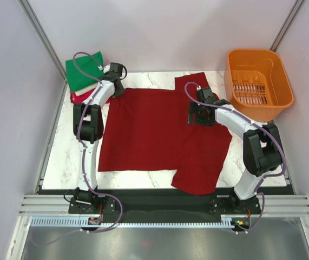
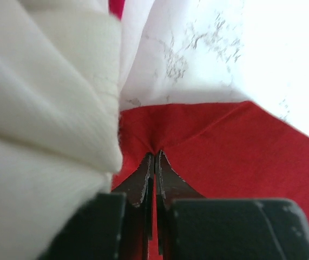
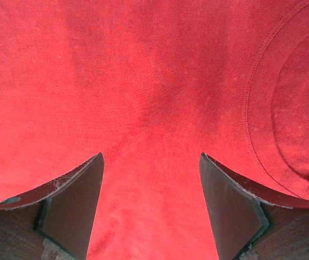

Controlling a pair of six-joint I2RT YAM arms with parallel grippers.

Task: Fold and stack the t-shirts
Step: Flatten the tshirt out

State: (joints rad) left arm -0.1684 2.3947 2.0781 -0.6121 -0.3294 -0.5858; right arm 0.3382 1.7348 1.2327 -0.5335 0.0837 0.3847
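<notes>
A large dark red t-shirt (image 1: 154, 130) lies spread over the marble table, one sleeve at the far right, one at the near right. My left gripper (image 1: 116, 89) is at its far left corner, shut on a pinch of the red cloth (image 2: 197, 141); the fingers (image 2: 168, 176) meet with cloth puckered at their tips. My right gripper (image 1: 197, 116) is open, fingers (image 3: 81, 189) spread just above the red shirt (image 3: 143, 81) beside its collar (image 3: 284, 124). A stack of folded shirts, green (image 1: 84, 70) on top and pink-red (image 1: 81, 96) below, sits at the far left corner. White folded cloth (image 2: 40, 108) fills the left of the left wrist view.
An orange plastic basket (image 1: 258, 84) stands at the far right, on the table's corner. Bare marble table (image 1: 70, 157) shows left of the shirt and along the near edge. Grey walls enclose the table on three sides.
</notes>
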